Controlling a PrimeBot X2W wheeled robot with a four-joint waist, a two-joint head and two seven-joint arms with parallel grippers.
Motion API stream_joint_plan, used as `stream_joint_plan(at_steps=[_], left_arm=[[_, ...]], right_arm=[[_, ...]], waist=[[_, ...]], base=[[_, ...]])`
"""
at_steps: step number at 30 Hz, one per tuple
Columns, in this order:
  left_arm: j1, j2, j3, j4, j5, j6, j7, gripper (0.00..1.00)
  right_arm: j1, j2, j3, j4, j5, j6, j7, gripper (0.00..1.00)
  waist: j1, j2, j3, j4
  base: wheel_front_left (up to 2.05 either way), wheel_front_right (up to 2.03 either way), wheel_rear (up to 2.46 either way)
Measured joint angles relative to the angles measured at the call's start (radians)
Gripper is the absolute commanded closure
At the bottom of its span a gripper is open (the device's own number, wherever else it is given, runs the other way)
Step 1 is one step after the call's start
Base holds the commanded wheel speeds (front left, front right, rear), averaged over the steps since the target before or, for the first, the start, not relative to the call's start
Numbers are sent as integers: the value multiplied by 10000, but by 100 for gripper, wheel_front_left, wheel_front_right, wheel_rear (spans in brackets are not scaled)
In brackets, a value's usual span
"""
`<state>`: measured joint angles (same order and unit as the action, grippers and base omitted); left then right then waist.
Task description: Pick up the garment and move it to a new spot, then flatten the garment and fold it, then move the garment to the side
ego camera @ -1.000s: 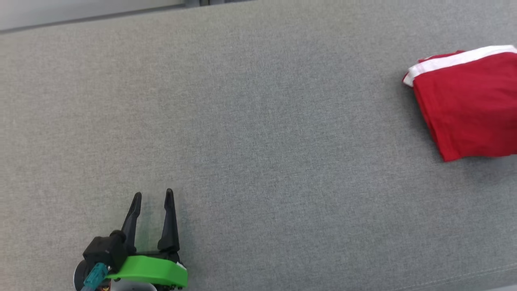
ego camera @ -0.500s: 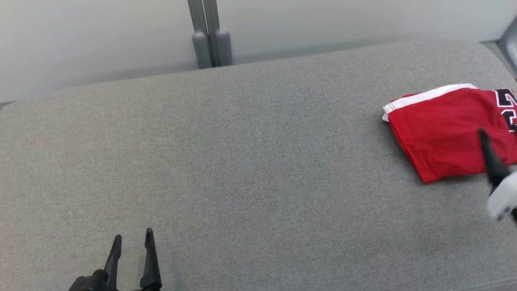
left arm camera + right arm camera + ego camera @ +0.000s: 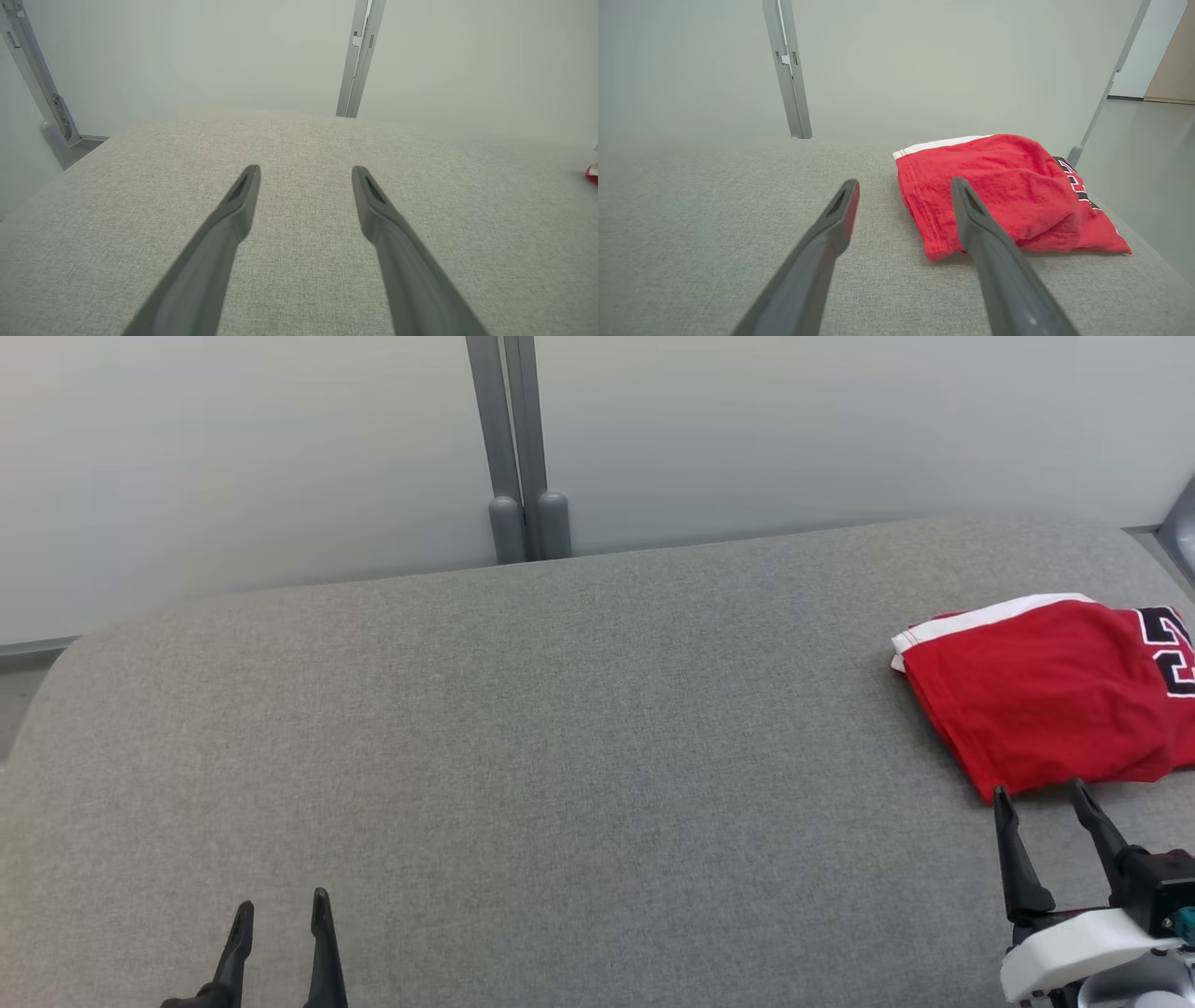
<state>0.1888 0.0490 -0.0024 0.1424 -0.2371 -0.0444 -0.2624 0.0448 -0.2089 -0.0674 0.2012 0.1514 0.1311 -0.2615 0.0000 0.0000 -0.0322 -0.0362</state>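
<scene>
- The garment (image 3: 1036, 700) lies folded at the right of the head view, white band (image 3: 990, 616) toward the far side and dark print (image 3: 1172, 649) running off the right edge of the frame; in the right wrist view it sits humped rather than flat.
- Your right gripper (image 3: 1041, 793) is at the lower right with its fingers spread and nothing between them; the tips are up in the air, short of the garment and clear of it.
- By my reading the fold is made and the shift to the side is the step in hand, done or nearly so; if you carry on, pinch through all the layers at the near corner and slide low, so the fold holds; pulling on the top layer alone would likely open it.
- Your left gripper (image 3: 282, 907) is at the lower left, fingers parted and empty, well apart from the garment.
- The grey cushion (image 3: 560, 756) is open from the centre to the left of the frame; at the upper right its rounded edge is near the garment, with floor (image 3: 1148, 186) beyond, so room that way is scant; the grey post (image 3: 518, 448) stands behind the far edge.
</scene>
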Motion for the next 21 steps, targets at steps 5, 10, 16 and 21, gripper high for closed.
stream_joint_plan(at_steps=[5,10,16,21], left_arm=[[1,2,29,-63,71,-86,0,0],[-53,2,-42,-90,412,-2,0,0],[60,-38,-69,341,453,48,61,100],[41,-46,-23,491,-299,6,299,100]], right_arm=[[321,456,61,-178,-295,0,-2,0],[331,621,59,-207,-382,0,-2,0],[407,857,117,253,-389,0,48,100],[425,941,79,391,393,0,318,100]], waist=[[0,0,-77,50],[0,0,-63,141],[0,0,-59,170],[0,0,-45,178]], base=[[0,0,0],[0,0,0],[0,0,0],[0,0,0]])
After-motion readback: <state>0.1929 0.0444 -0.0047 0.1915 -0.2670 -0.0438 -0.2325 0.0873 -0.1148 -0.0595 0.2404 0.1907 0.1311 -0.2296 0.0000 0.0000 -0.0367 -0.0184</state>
